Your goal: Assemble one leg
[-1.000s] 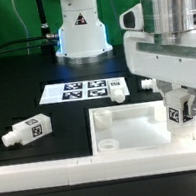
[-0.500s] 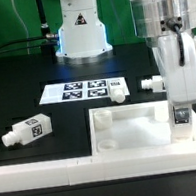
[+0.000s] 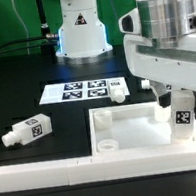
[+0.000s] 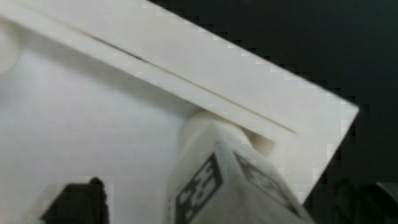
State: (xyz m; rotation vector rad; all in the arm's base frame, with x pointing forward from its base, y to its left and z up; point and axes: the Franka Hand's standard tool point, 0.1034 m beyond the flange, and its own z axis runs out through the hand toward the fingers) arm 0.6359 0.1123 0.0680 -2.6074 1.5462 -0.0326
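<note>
Tool (image 3: 181, 102) is open around a leg (image 3: 183, 117) upright over the white square panel's (image 3: 130, 127) corner, near the tabletop's (image 3: 23, 81) front edge; seating appears underway; next, likely twisting the peg into its hole.

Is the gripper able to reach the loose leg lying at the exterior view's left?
Probably yes: that leg lies on open table with nothing over it, but the gripper is open around another leg.

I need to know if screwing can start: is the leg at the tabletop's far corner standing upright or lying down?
Upright: the leg stands on end at the tabletop corner, tag facing out.
</note>
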